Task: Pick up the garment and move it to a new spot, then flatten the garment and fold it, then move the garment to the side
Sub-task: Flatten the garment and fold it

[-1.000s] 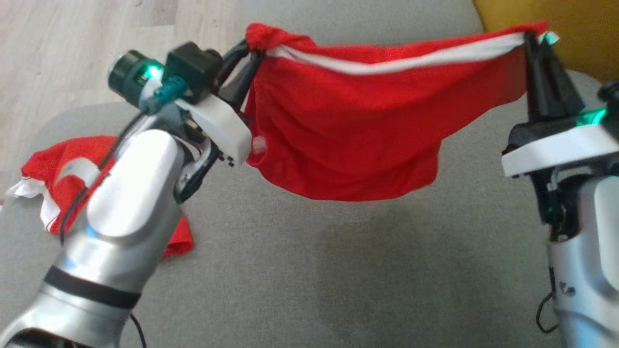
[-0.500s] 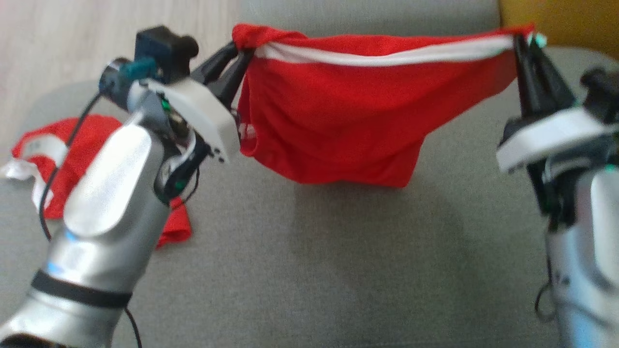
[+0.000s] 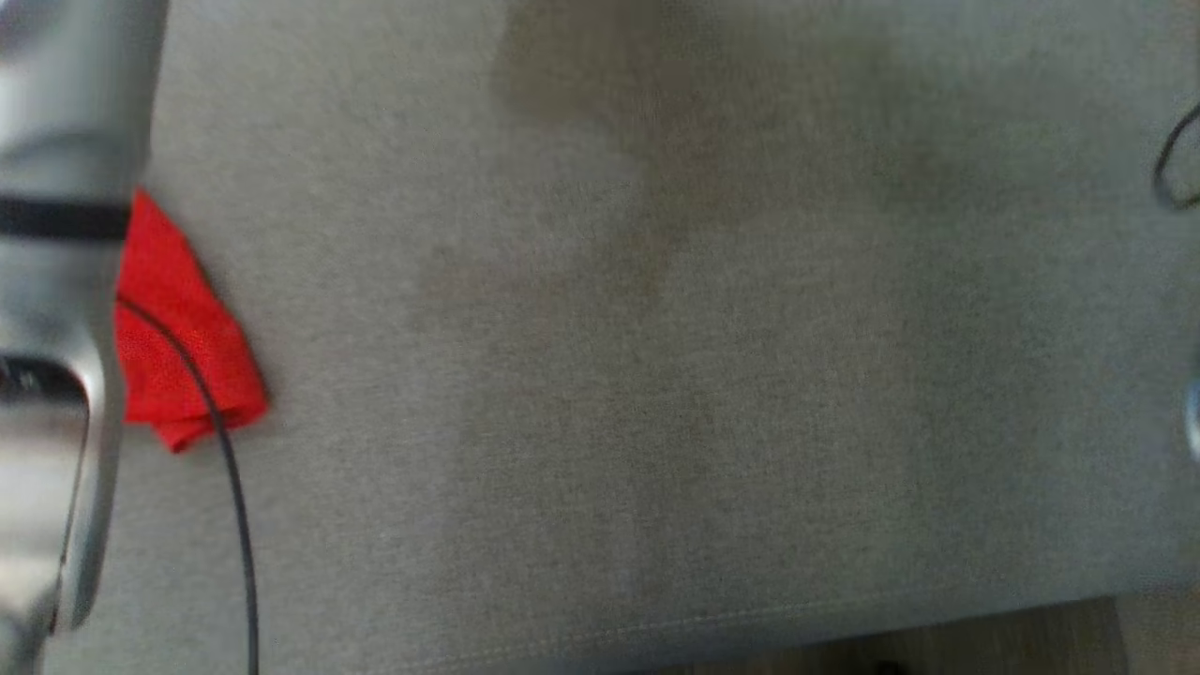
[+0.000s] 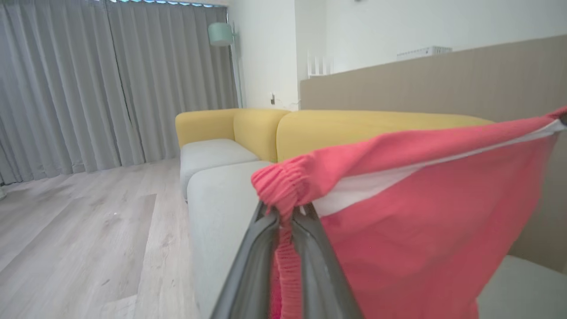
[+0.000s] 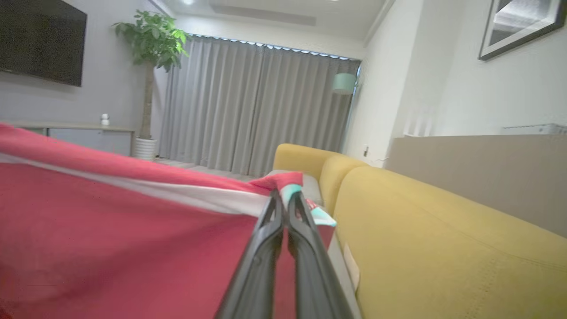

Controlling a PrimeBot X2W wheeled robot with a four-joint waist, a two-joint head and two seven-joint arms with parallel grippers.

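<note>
Dipping down, the head camera is facing the sofa seat (image 3: 656, 375); the left hand (image 4: 285, 217) and right hand (image 5: 285, 200) are clamping the garment (image 4: 421, 230) at the 2 ends of its white-striped side, stretching it for flattening.

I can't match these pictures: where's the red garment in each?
Head view: red cloth at left edge, possibly another piece.
Left wrist view: garment lower right, in the left tool.
Right wrist view: garment lower left, in the right tool.
Shared by wrist views: yellow sofa back.
</note>
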